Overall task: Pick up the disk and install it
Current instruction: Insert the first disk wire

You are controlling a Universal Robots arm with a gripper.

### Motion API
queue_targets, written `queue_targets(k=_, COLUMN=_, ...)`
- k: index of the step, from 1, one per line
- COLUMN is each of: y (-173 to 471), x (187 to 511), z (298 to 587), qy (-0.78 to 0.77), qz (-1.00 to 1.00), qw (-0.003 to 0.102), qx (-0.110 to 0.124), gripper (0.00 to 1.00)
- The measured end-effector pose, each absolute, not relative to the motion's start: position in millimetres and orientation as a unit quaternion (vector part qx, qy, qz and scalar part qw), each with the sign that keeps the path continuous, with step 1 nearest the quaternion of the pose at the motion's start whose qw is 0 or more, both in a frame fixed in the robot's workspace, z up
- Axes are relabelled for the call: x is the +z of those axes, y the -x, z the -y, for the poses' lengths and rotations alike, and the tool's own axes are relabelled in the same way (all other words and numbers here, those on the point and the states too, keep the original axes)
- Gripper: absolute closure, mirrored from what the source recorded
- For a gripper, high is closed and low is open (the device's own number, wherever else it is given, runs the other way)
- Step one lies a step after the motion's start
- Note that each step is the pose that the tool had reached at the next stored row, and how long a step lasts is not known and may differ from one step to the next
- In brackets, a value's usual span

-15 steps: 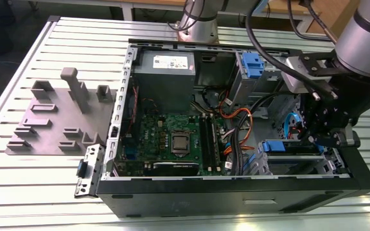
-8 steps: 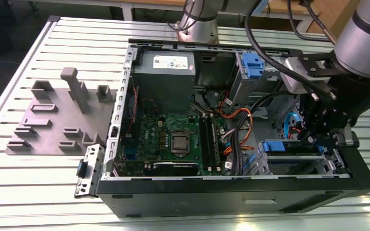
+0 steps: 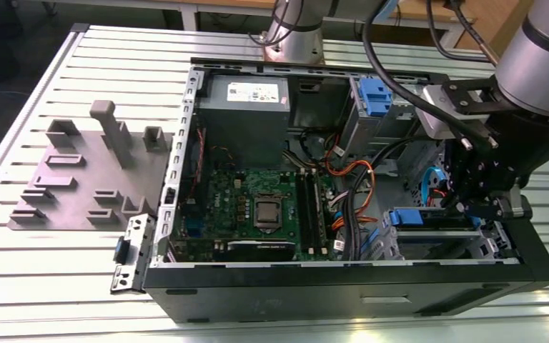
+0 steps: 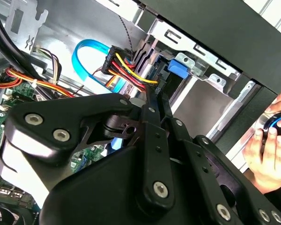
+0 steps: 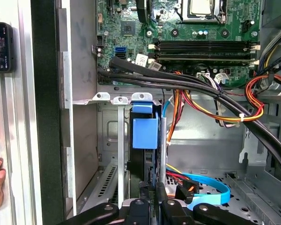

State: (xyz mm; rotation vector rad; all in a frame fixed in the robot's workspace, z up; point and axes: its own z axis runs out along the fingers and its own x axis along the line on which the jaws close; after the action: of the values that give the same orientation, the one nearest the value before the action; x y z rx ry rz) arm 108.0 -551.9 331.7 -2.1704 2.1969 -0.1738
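End effector (image 5: 150,206) nearest the lens in first wrist view, black fingers close together around the lower edge of the disk (image 5: 144,140); looks clamped on it. Disk stands on edge in the drive cage slot, blue bracket facing the camera, metal cage rails just beside it on both sides. Blue flat cable (image 5: 208,187) curls on the case floor next to the end effector. Beyond the cage, a bundle of black, orange and yellow wires (image 5: 201,93) crosses in front of the green motherboard (image 5: 178,28).

Second wrist view: black end effector linkage (image 4: 145,154) up close, behind it a blue cable loop (image 4: 84,56), red-yellow power wires (image 4: 126,70), a blue clip (image 4: 178,68) on the cage frame. A person's hand (image 4: 267,150) rests on the worktop beside the case, fingers on a round object.

Exterior view: end effector (image 3: 475,196) reaches down into the open computer case (image 3: 351,286) at the corner on the exterior view's right, over the drive cage; disk's blue bracket (image 3: 417,218) visible there, just beside the fingers. Motherboard (image 3: 255,207) mid-case, grey power-supply box (image 3: 246,96) further back, second blue bracket (image 3: 374,93) in the far bay. Grey fixture plate (image 3: 83,179) sits on the slatted worktop (image 3: 26,236) on the exterior view's left, apart from the case.
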Motion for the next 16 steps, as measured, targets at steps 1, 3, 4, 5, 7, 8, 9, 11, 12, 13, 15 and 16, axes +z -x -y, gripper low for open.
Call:
queue_targets(k=1, y=-108.0, x=331.8, z=551.7, qy=0.701, qz=-0.711, qw=0.024, qx=-0.056, gripper=0.84)
queue_targets(k=3, y=-108.0, x=331.9, z=551.3, qy=0.698, qz=-0.713, qw=0.024, qx=-0.056, gripper=0.84)
queue_targets(k=4, y=-108.0, x=331.9, z=551.1, qy=0.697, qz=-0.715, qw=0.024, qx=-0.056, gripper=0.84)
queue_targets(k=5, y=-108.0, x=331.6, z=550.8, qy=0.695, qz=-0.716, qw=0.024, qx=-0.056, gripper=0.84)
queue_targets(k=7, y=-108.0, x=332.0, z=550.7, qy=0.694, qz=-0.718, qw=0.024, qx=-0.056, gripper=0.84)
queue_targets(k=8, y=-108.0, x=332.1, z=550.7, qy=0.693, qz=-0.718, qw=0.024, qx=-0.057, gripper=0.84)
queue_targets(k=9, y=-108.0, x=332.2, z=550.7, qy=0.693, qz=-0.718, qw=0.023, qx=-0.057, gripper=0.84)
queue_targets(k=11, y=-108.0, x=332.0, z=550.6, qy=0.693, qz=-0.718, qw=0.023, qx=-0.057, gripper=0.84)
queue_targets(k=12, y=-108.0, x=331.8, z=550.6, qy=0.693, qz=-0.718, qw=0.023, qx=-0.057, gripper=0.84)
queue_targets(k=13, y=-108.0, x=331.4, z=550.6, qy=0.693, qz=-0.719, qw=0.023, qx=-0.057, gripper=0.84)
queue_targets(k=15, y=-108.0, x=330.8, z=550.6, qy=0.692, qz=-0.719, qw=0.023, qx=-0.057, gripper=0.84)
queue_targets(k=16, y=-108.1, x=328.8, z=550.6, qy=0.692, qz=-0.719, qw=0.023, qx=-0.057, gripper=0.84)
